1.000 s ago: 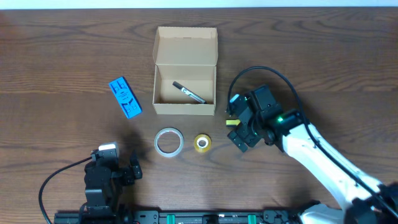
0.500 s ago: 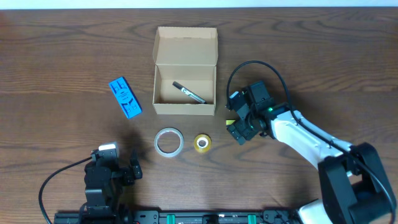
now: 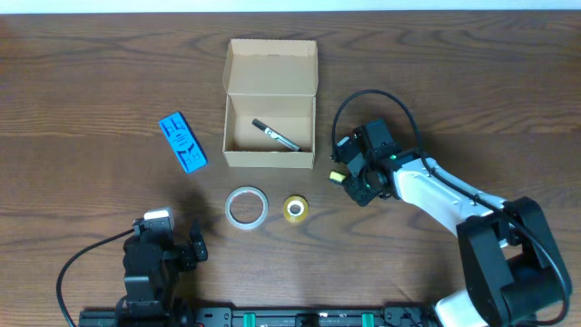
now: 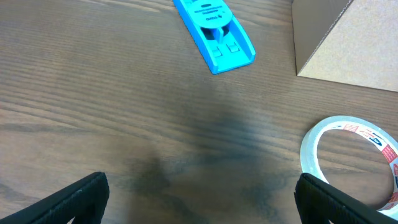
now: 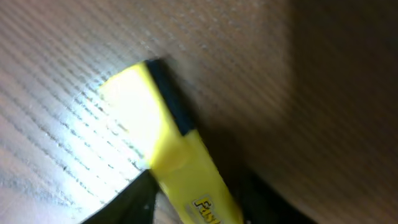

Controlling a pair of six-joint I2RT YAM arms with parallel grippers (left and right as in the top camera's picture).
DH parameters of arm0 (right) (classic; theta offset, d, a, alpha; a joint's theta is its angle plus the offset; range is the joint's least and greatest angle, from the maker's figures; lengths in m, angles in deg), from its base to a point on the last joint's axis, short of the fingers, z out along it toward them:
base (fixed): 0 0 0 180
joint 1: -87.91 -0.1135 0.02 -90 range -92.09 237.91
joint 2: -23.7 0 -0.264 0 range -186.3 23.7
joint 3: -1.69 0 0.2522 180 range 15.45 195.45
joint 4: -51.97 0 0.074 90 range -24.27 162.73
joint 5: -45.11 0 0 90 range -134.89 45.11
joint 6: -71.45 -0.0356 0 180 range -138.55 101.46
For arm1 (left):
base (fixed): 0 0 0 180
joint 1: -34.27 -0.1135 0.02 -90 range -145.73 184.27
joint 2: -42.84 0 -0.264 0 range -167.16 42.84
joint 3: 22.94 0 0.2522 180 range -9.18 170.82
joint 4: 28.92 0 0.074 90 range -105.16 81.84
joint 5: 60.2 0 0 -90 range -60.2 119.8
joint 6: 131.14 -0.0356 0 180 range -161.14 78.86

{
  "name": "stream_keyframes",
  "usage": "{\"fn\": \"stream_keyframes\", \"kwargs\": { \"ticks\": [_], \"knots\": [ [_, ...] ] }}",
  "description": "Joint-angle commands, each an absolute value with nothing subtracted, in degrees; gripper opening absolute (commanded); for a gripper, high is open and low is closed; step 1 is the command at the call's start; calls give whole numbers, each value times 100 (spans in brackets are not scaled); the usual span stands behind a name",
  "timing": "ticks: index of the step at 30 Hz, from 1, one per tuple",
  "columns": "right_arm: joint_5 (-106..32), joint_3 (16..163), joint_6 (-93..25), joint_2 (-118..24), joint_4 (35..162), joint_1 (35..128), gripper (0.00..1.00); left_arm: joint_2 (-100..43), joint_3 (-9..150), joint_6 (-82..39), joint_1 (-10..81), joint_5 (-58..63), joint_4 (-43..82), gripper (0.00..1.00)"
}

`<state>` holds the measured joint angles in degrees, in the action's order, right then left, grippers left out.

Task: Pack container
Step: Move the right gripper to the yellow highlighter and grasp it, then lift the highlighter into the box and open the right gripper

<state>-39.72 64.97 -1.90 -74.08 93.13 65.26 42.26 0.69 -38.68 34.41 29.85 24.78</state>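
The container is a tan cardboard box with its flap lid standing open; a black pen lies inside. To its right, a yellow highlighter lies on the table with my right gripper lowered over it. In the right wrist view the highlighter runs between the dark fingers, and my right gripper is closing on it. My left gripper rests at the front left, open and holding nothing.
A blue plastic item lies left of the box. A clear tape roll and a small yellow tape roll sit in front of it. The left wrist view shows the blue item, the box corner and the clear tape roll.
My right gripper has slid up and left onto the yellow highlighter and is closing its jaws around it. The left arm has not moved.
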Motion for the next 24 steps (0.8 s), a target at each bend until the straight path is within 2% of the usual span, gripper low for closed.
{"fn": "stream_keyframes", "kwargs": {
  "ticks": [1, 11, 24],
  "knots": [
    [-4053, 6447, -444, -7544, 9479, 6587, 34, 4263, -8, -3991, 3472, 3038, 2494, 96],
    [-4029, 6462, -1134, -7406, 9558, 6585, 12, 4263, -8, -3988, 3472, 3038, 2494, 95],
    [-4009, 7179, -1230, -5848, 10224, 6548, 1, 4263, -8, -3988, 3472, 3038, 2494, 95]
  ]
}}
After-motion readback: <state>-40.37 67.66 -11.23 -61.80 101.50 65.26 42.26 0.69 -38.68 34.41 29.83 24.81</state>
